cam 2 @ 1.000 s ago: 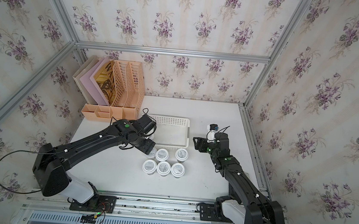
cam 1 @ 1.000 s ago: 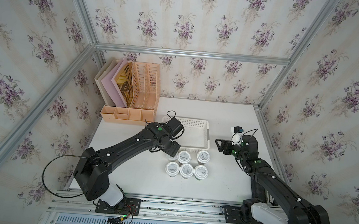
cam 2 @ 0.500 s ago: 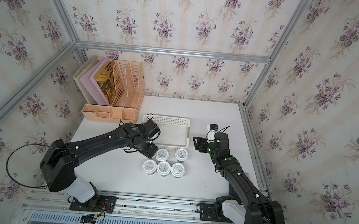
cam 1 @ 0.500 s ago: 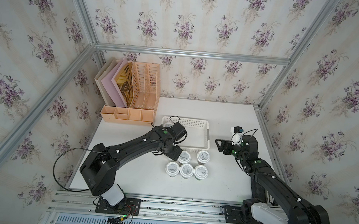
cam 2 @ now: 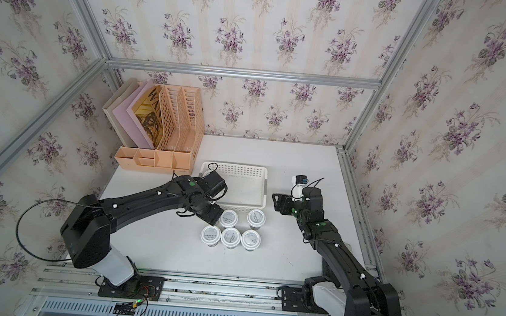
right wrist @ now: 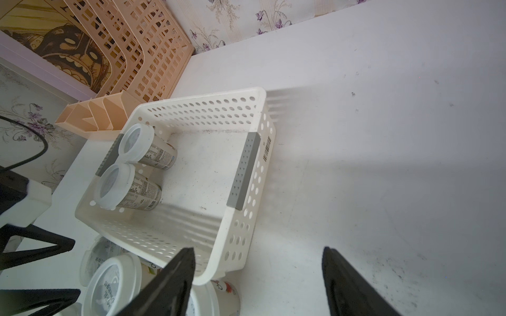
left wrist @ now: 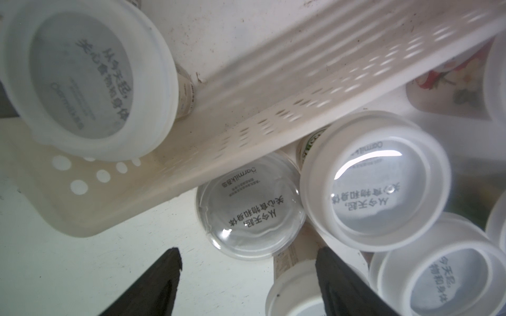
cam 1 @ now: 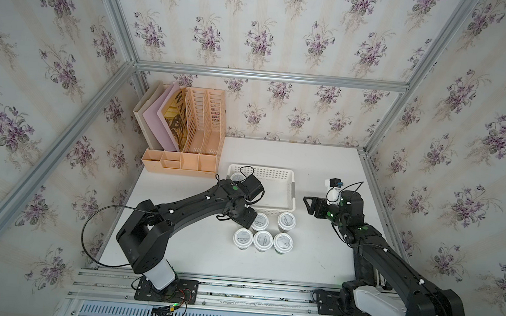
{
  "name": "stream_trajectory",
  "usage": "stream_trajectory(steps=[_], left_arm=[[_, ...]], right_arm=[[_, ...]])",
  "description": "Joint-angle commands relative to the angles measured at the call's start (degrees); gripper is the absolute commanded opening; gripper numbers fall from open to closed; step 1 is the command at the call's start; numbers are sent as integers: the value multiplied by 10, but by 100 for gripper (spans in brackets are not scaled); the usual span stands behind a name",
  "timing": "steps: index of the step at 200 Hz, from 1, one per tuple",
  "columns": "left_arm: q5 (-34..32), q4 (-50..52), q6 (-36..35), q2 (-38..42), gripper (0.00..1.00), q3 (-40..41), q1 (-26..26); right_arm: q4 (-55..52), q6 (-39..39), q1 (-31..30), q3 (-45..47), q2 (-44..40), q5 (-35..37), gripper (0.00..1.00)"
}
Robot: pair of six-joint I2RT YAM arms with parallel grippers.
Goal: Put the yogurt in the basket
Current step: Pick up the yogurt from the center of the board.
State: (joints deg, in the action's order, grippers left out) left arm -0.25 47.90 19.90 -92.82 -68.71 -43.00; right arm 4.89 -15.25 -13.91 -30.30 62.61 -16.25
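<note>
Several yogurt cups point(cam 1: 263, 240) with white lids stand in a cluster on the table, just in front of the white perforated basket point(cam 1: 292, 189). Two more cups point(right wrist: 135, 145) lie at the basket's left end. My left gripper point(cam 1: 247, 221) hangs open over the cluster's left edge. In the left wrist view its fingers point(left wrist: 164, 273) straddle bare table and the edge of one cup point(left wrist: 293, 290), with a clear-lidded cup point(left wrist: 250, 208) just ahead against the basket wall point(left wrist: 246, 109). My right gripper point(cam 1: 308, 206) hovers open and empty to the right of the basket point(right wrist: 243, 175).
A peach slatted file organizer point(cam 1: 190, 133) holding folders stands at the back left, close to the basket's left end. Metal frame posts and papered walls close in the table on three sides. Open table lies right of the basket and in front of the cups.
My left gripper has moved from the basket's left end down toward the front cluster of cups, and its jaws have narrowed slightly. The right arm has not moved.
</note>
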Motion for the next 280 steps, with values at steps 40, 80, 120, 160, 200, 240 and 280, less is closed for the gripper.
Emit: stream_trajectory(steps=[40, 80, 120, 160, 200, 240, 280], left_arm=[[-5, -13, 2, -10, 81, 2, 1], [-12, -15, 0, -18, 80, 2, 1], [-18, -20, -3, -28, 80, 3, 3], [-24, -22, -5, -27, 80, 5, 9], [-29, -20, -8, -15, 80, 12, 18], [-28, -26, -8, -10, 80, 23, 23], [-23, -35, -7, -18, 80, 21, 24]], right_arm=[[8, -1, -1, -5, 1, 1, 78], [9, -1, -1, -5, 2, 0, 78], [9, -1, -1, -5, 1, 0, 78], [10, -1, -1, -5, 2, 0, 78], [9, -1, -1, -5, 3, -1, 78], [10, -2, -2, -5, 2, -1, 78], [9, -2, -2, -5, 1, -1, 78]])
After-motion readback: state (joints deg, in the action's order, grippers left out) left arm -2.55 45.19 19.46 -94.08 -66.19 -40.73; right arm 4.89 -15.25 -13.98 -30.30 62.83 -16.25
